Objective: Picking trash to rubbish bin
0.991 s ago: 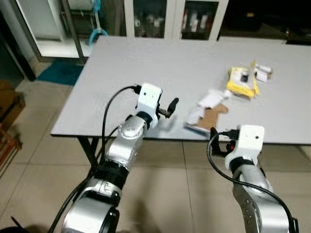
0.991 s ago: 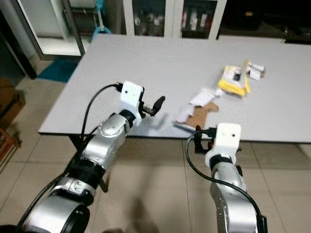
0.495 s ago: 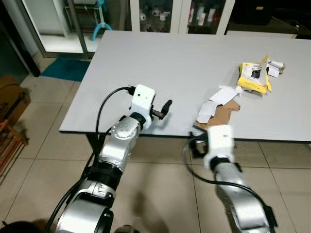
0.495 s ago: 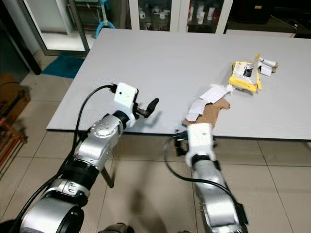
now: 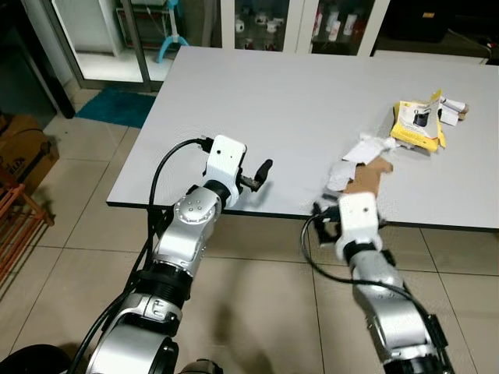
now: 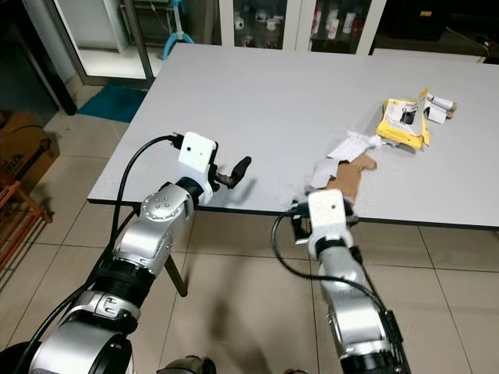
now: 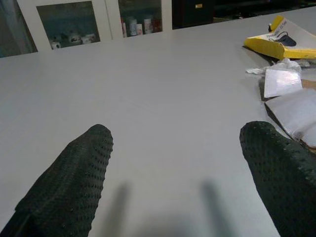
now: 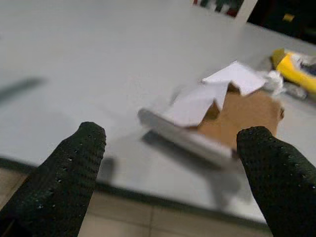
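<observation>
Since the earlier frames your right gripper (image 8: 170, 163) has come in from the right toward the table edge and now sits just below and in front of the flattened cardboard piece (image 5: 365, 173); your left gripper (image 5: 261, 171) holds the same raised pose above the near edge of the grey table (image 5: 296, 101). Both jaws stand wide apart: in each wrist view the two black fingers frame an empty gap. The cardboard piece lies flat at the near edge of the table, to the right of centre, with white paper scraps (image 5: 360, 149) resting on its far end. Its long axis runs from the near edge diagonally away and to your right, toward the yellow package (image 5: 419, 125). That package lies farther back on the right side of the table, close to the cardboard, with small white scraps (image 5: 452, 107) just beyond it. In the right wrist view the cardboard's brown face and a white folded flap (image 8: 197, 101) sit between the fingertips, beyond them and not touched. Glass-fronted cabinets (image 5: 281, 19) stand behind the table.
</observation>
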Controlling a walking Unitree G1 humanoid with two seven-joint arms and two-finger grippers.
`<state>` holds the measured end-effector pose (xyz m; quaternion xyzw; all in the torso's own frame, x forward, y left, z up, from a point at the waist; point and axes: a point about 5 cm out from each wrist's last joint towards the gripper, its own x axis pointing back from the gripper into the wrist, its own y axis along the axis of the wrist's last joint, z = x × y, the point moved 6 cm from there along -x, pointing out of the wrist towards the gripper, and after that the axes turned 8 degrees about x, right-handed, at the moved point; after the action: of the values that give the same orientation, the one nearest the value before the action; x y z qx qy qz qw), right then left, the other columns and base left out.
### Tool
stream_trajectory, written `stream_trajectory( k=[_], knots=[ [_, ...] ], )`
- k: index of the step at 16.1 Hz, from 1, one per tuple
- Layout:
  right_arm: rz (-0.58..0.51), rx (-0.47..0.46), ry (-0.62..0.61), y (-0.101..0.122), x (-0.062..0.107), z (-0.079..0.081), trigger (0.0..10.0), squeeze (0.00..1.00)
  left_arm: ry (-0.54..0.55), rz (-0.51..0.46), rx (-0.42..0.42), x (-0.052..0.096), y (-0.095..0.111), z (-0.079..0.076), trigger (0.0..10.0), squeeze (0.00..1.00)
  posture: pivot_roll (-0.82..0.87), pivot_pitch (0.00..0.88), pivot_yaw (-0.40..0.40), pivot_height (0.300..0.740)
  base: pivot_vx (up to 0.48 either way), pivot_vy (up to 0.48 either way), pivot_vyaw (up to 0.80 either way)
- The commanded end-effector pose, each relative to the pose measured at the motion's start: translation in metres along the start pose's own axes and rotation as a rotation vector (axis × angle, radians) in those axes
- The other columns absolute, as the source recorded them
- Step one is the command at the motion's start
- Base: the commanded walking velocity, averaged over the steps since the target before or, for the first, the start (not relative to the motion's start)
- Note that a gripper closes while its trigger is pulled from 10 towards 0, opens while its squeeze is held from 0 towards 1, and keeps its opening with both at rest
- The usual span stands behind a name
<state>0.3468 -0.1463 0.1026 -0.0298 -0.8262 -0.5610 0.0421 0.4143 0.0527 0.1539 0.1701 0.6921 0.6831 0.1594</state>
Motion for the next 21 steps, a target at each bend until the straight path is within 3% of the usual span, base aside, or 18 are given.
stream_trajectory(
  k=[1,3,4,5,6,7,10,11,13,14,15,16,17,18,19,21],
  knots=[
    [-0.011,0.012,-0.029,0.0,-0.001,-0.007,10.0,1.0,-0.015,0.006,-0.006,0.001,0.0,-0.003,10.0,0.0,0.18,0.118,0.004,0.74,0.0,0.0,0.0],
    [-0.03,0.02,-0.042,0.004,-0.002,-0.01,10.0,1.0,-0.015,0.007,-0.006,0.001,0.0,-0.003,10.0,0.0,0.18,0.118,0.006,0.74,0.0,0.0,0.0],
    [-0.036,-0.034,-0.051,0.005,0.0,-0.011,10.0,1.0,-0.016,0.009,-0.006,0.001,0.0,-0.003,10.0,0.0,0.18,0.118,0.007,0.74,0.0,0.0,0.0],
    [-0.04,-0.171,-0.067,0.008,0.004,-0.013,10.0,1.0,-0.022,0.013,-0.013,0.001,-0.001,-0.004,10.0,0.0,0.18,0.122,0.01,0.74,0.0,0.0,0.0],
    [-0.043,-0.21,-0.073,0.009,0.005,-0.014,10.0,1.0,-0.024,0.015,-0.016,0.001,-0.001,-0.004,10.0,0.0,0.18,0.122,0.01,0.74,0.0,0.0,0.0],
    [-0.046,-0.175,-0.087,0.009,0.009,-0.015,10.0,1.0,-0.035,0.017,-0.035,0.001,-0.001,-0.005,10.0,0.0,0.18,0.124,0.012,0.74,0.0,0.0,0.0],
    [-0.047,0.031,-0.102,0.003,0.012,-0.02,10.0,0.77,-0.042,0.024,-0.042,0.0,-0.002,-0.004,10.0,0.0,0.17,0.125,0.021,0.74,0.0,0.0,0.0],
    [-0.032,0.031,-0.124,-0.002,0.013,-0.028,10.0,0.7,-0.049,0.026,-0.043,0.0,-0.002,-0.006,10.0,0.0,0.17,0.124,0.026,0.74,0.0,0.0,0.0],
    [-0.043,-0.185,-0.208,0.001,0.014,-0.047,10.0,0.69,-0.057,0.026,-0.044,0.0,-0.002,-0.008,10.0,0.0,0.17,0.124,0.026,0.74,0.0,0.0,0.0],
    [-0.07,-0.214,-0.228,0.007,0.015,-0.05,10.0,0.53,-0.057,0.024,-0.044,0.0,-0.002,-0.008,10.0,0.0,0.17,0.124,0.026,0.74,0.0,0.0,0.0],
    [-0.098,-0.193,-0.237,0.015,0.017,-0.051,10.0,0.18,-0.057,0.024,-0.044,0.0,-0.002,-0.008,10.0,0.0,0.17,0.124,0.026,0.74,0.0,0.0,0.0],
    [-0.105,-0.163,-0.237,0.017,0.017,-0.05,10.0,0.0,-0.057,0.024,-0.044,0.0,-0.002,-0.008,10.0,0.0,0.17,0.124,0.026,0.74,0.0,0.0,0.0],
    [-0.096,-0.085,-0.233,0.017,0.016,-0.049,10.0,0.0,-0.055,0.025,-0.043,0.0,-0.002,-0.008,10.0,0.0,0.17,0.124,0.026,0.74,0.0,0.0,0.0],
    [-0.095,0.056,-0.215,0.016,0.015,-0.049,10.0,0.0,-0.056,0.026,-0.042,0.001,-0.003,-0.008,10.0,0.0,0.17,0.122,0.025,0.74,0.0,0.0,0.0],
    [-0.09,0.06,-0.204,0.014,0.015,-0.049,10.0,0.0,-0.056,0.027,-0.041,0.001,-0.003,-0.009,10.0,0.0,0.17,0.122,0.024,0.74,0.0,0.0,0.0],
    [-0.066,-0.088,-0.23,0.007,0.015,-0.058,10.0,0.0,-0.056,0.028,-0.039,0.0,-0.003,-0.009,10.0,0.0,0.17,0.121,0.025,0.74,0.0,0.0,0.0]
  ],
)
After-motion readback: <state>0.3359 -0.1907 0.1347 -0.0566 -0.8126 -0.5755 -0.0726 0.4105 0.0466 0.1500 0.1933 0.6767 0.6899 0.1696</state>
